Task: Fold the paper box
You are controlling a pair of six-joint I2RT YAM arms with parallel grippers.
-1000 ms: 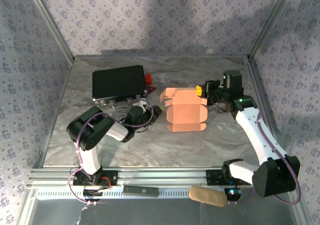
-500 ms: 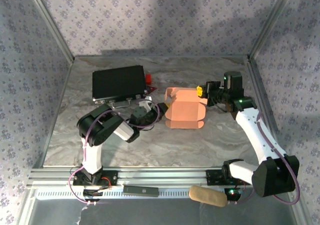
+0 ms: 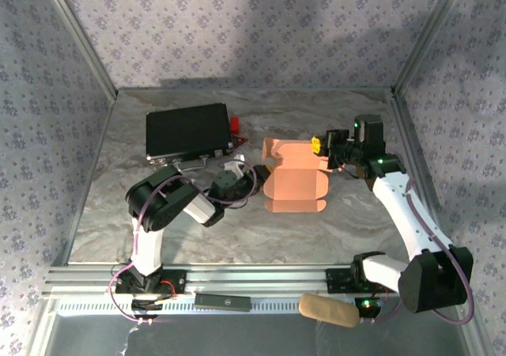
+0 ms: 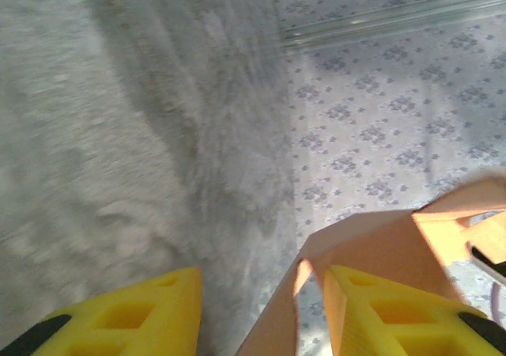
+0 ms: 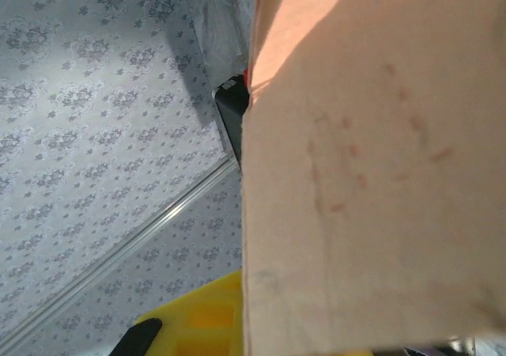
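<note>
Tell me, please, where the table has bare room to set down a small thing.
Bare: the near strip of table between the paper box and the front rail; also the far strip behind the black case. Crowded: the middle, where the left gripper and right gripper meet the box.

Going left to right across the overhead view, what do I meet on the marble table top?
black case → small red object → left gripper → paper box → right arm's wrist. The left arm overlaps the case, so it is left out.
</note>
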